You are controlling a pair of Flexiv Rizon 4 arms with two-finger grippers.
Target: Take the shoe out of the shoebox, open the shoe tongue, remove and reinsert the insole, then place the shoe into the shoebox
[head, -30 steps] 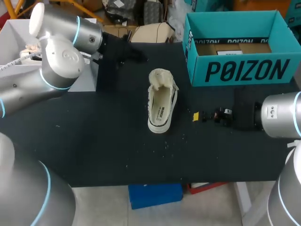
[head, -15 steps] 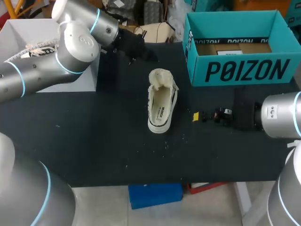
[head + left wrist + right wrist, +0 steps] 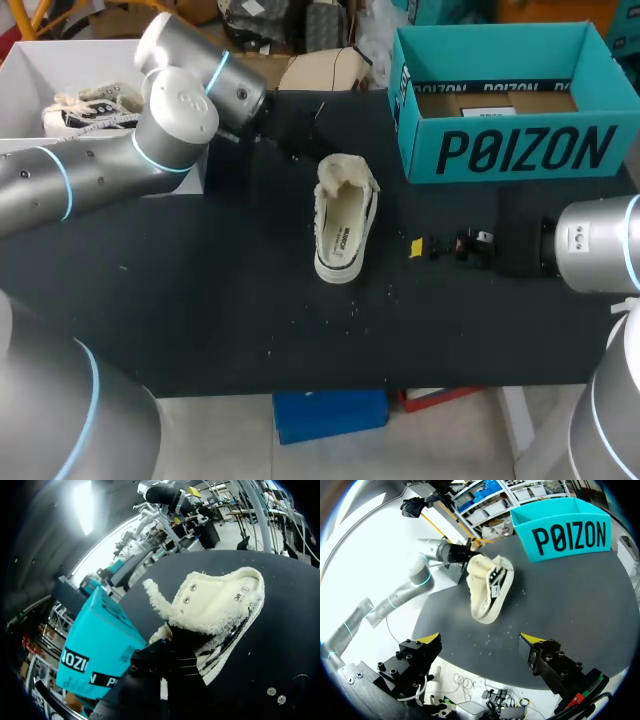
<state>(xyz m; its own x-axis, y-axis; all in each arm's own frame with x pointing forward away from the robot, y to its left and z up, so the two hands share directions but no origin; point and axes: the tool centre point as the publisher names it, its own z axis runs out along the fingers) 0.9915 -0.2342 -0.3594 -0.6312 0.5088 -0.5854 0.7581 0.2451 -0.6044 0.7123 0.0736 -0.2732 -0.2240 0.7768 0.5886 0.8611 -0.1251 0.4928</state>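
1. The cream, fleece-lined shoe [image 3: 340, 220] stands on its sole near the middle of the black desk [image 3: 200, 300], outside the shoebox, with its insole showing.
2. The teal shoebox [image 3: 500, 150] sits open at the far right of the desk, apart from the shoe.
3. The left tool [image 3: 300, 128] is just beside the shoe's fluffy far end; it is shut.
4. The right tool [image 3: 481, 640] gapes wide and holds nothing, right of the shoe.

Cream shoe [image 3: 341, 218], teal shoebox [image 3: 520, 150]
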